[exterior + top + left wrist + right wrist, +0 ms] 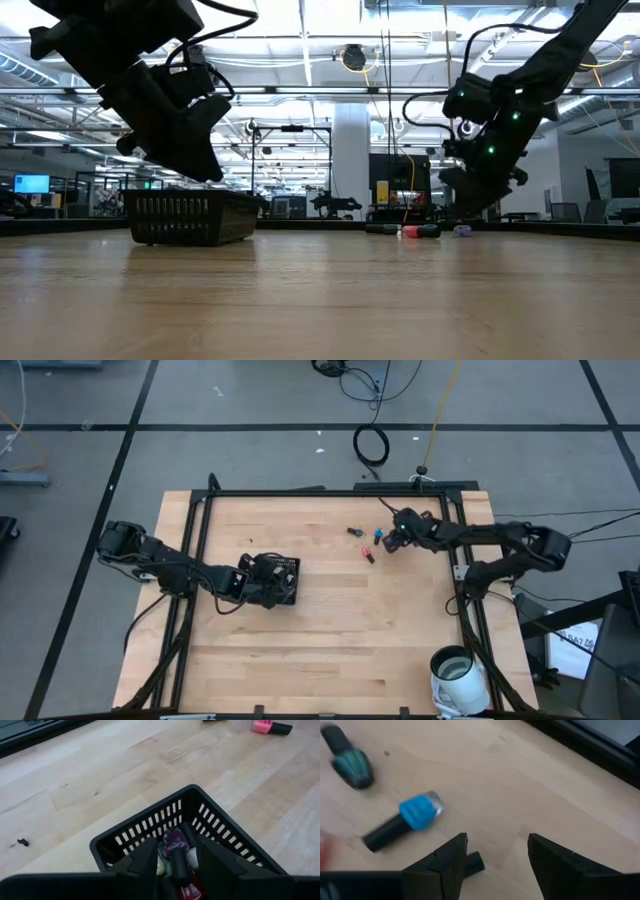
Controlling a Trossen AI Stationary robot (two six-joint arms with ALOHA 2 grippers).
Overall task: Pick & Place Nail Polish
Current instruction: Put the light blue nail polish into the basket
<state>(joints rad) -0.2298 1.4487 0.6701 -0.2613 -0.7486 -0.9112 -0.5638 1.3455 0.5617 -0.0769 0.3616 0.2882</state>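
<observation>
A black slotted basket [283,586] stands on the wooden table left of centre, with a purple nail polish bottle [172,840] lying inside. My left gripper [177,846] hangs just above the basket [190,215], part open and empty. Three loose bottles lie just right of the table's centre: a teal one [350,764], a blue one [417,813] and a red one [368,555]. My right gripper [497,845] stands open, slanting down over a fourth bottle, a purple one, just right of the blue bottle [378,536]. My left gripper has nothing between its two fingers. A dark cap [179,862] lies in the basket below the gap. The fingers slant down over the basket, and a red bottle is among the bottles lying in it.
A black metal frame [330,492] borders the table. A white cup-like container [460,675] stands at the near right corner. A short dark piece [476,863] lies beside one right finger. Bare wood stretches between the basket and the loose bottles.
</observation>
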